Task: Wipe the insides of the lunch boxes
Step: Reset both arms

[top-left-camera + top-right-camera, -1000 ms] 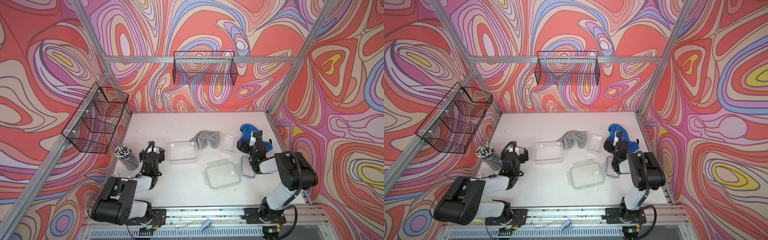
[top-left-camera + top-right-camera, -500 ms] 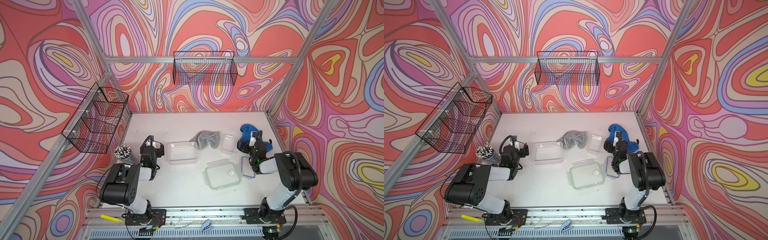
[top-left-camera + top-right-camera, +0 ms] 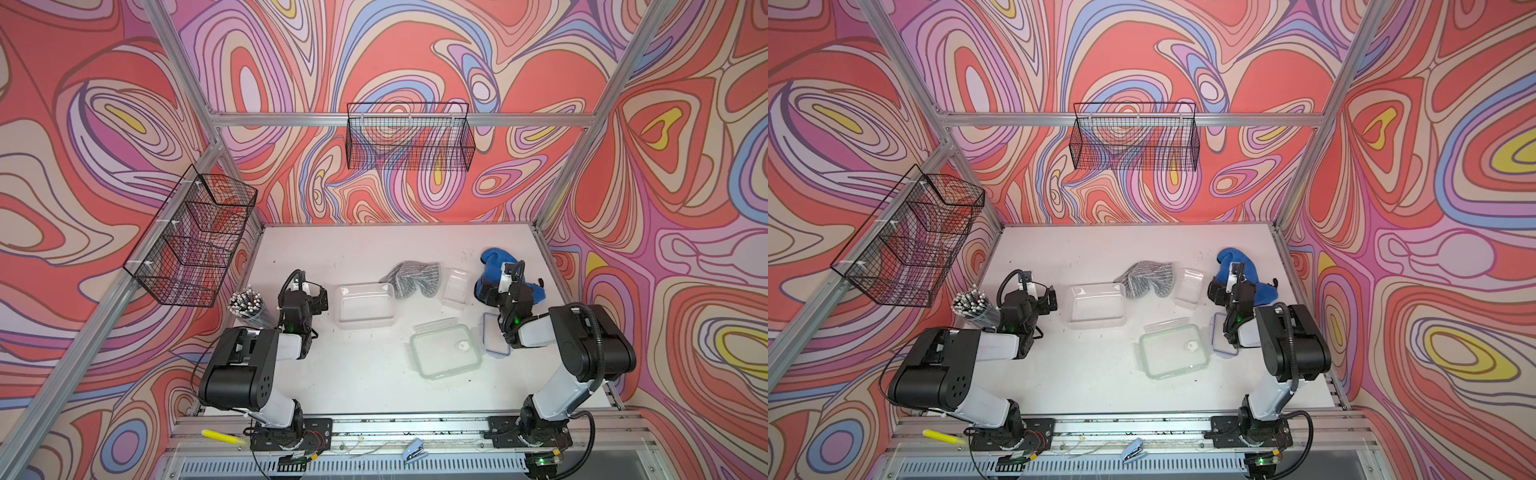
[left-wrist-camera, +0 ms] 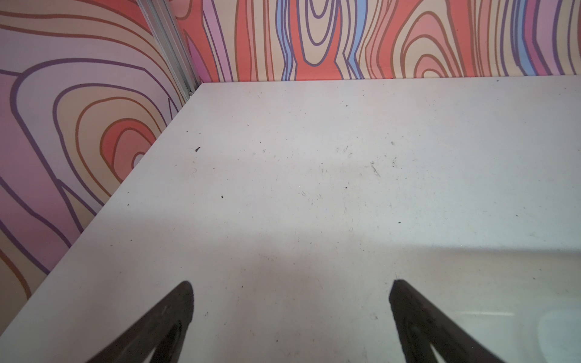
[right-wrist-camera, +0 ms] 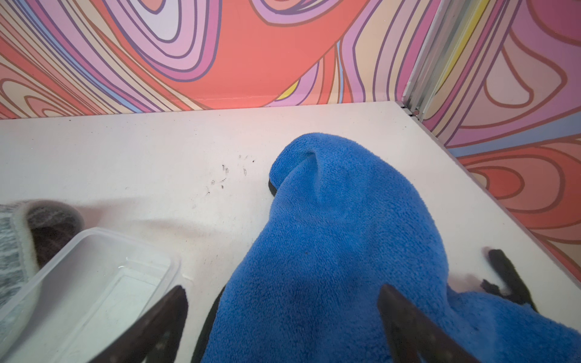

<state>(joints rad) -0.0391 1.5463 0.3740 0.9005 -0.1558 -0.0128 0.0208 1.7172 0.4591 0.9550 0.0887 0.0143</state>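
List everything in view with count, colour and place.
large lunch box: one, clear, mid-table
small lunch box: one, clear, beside grey cloth
grey cloth: one, striped, between the boxes
blue cloth: one, blue, far right
green-rimmed lid: one, clear, near front
blue-rimmed lid: one, clear, by right arm
pen cup: one, clear, left edge
wire baskets: two, black, left and back walls
yellow marker: one, yellow, front rail
left pincer: one, black, open over bare table
right pincer: one, black, open astride the blue cloth
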